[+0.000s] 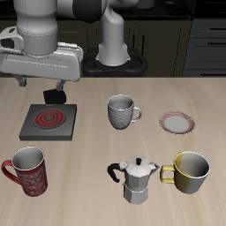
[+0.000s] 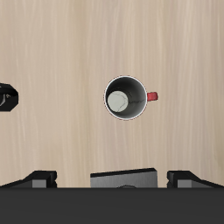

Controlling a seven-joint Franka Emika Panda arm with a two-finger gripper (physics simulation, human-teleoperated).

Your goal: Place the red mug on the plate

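Note:
The red mug [image 1: 29, 172] stands upright near the table's front edge, dark red with a pale mottled pattern. In the wrist view I see the red mug [image 2: 126, 97] from straight above, with its light grey inside and red handle. The plate [image 1: 178, 123], a small saucer with a white centre and reddish-brown rim, lies far across the table from the mug. My gripper [image 1: 55, 94] hangs high above the table, a little farther back than the mug. In the wrist view my gripper [image 2: 114, 178] shows its fingers [image 2: 39, 179] spread wide and empty.
A square grey burner [image 1: 48, 121] with a red spiral lies behind the red mug. A grey-white mug [image 1: 122, 111] stands mid-table. A metal moka pot [image 1: 135, 179] and a yellow mug [image 1: 192, 172] stand near the front edge.

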